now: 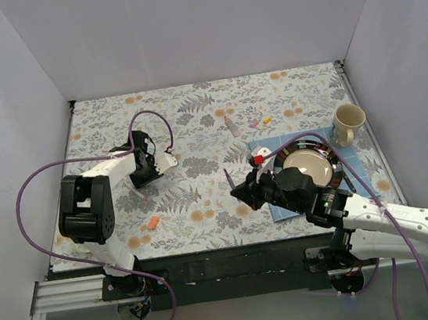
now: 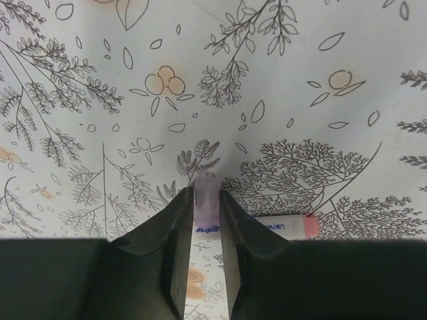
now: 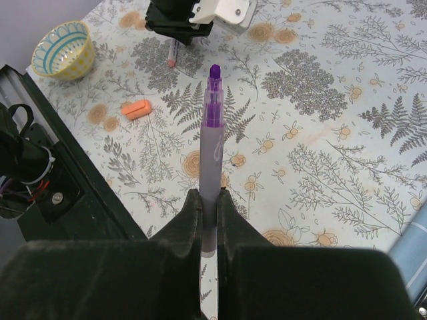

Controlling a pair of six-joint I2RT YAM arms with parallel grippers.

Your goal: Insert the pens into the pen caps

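My left gripper (image 2: 206, 195) is down at the table with its jaws closed against a translucent purple pen cap (image 2: 207, 190). Beneath it a whitish pen (image 2: 283, 227) with a pink end lies crosswise on the cloth. My right gripper (image 3: 209, 198) is shut on the purple pen (image 3: 212, 143), whose bare tip points away toward the left arm. In the top view the left gripper (image 1: 149, 171) is at mid-left and the right gripper (image 1: 242, 190) holds the purple pen (image 1: 227, 177) near the middle. An orange cap (image 1: 153, 223) lies loose. Another whitish pen (image 1: 231, 124) and two small caps (image 1: 255, 123) lie farther back.
A dark plate (image 1: 308, 165) sits on a blue mat (image 1: 284, 210) at the right, with a cream mug (image 1: 349, 122) behind it. A yellow and blue bowl (image 3: 63, 48) stands near the left arm's base. White walls enclose the floral cloth (image 1: 191, 108).
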